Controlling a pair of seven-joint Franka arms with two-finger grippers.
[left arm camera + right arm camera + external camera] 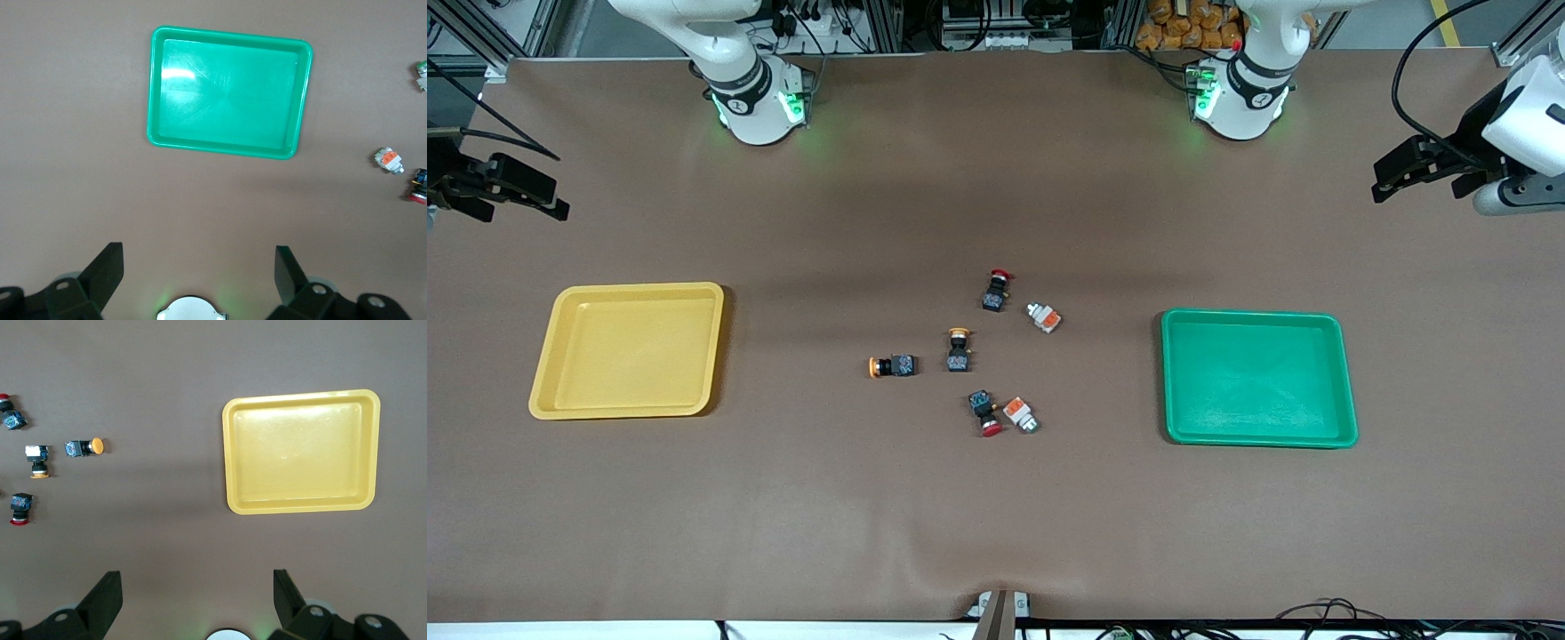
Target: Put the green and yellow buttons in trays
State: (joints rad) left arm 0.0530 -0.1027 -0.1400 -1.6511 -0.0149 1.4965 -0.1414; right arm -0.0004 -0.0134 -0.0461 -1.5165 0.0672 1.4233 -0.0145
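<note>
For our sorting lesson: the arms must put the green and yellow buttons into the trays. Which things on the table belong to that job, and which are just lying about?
Belonging to the job:
- yellow tray
- green tray
- two yellow-capped pushbuttons
- two white switch pieces with orange blocks

Just lying about:
- two red-capped pushbuttons

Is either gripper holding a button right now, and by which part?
Nothing is held. The left gripper and right gripper are both open and empty, waiting at the table's ends.
</note>
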